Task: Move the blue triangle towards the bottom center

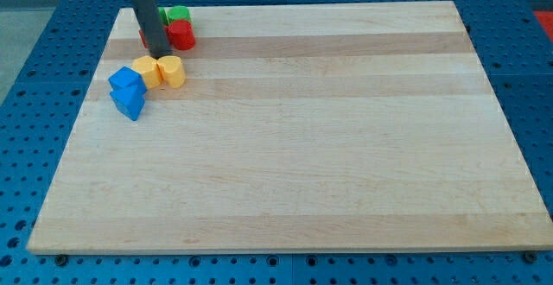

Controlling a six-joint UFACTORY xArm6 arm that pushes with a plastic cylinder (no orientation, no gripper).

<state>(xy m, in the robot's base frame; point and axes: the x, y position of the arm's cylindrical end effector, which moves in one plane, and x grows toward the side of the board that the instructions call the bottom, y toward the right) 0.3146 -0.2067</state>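
Observation:
Two blue blocks sit near the view's upper left. One blue block (pixel 126 79) is upper and cube-like. The other blue block (pixel 130 103), just below it and touching it, looks like the triangle. Two yellow blocks (pixel 149 71) (pixel 173 72) sit side by side to the right of the upper blue block. My tip (pixel 159 54) rests just above the yellow pair, up and to the right of the blue blocks and apart from them. The rod rises from there towards the view's top.
A red block (pixel 181 34) and a green block (pixel 178 14) sit right of the rod near the board's top edge. Another red block (pixel 143 36) is partly hidden behind the rod. The wooden board (pixel 311 147) lies on a blue perforated table.

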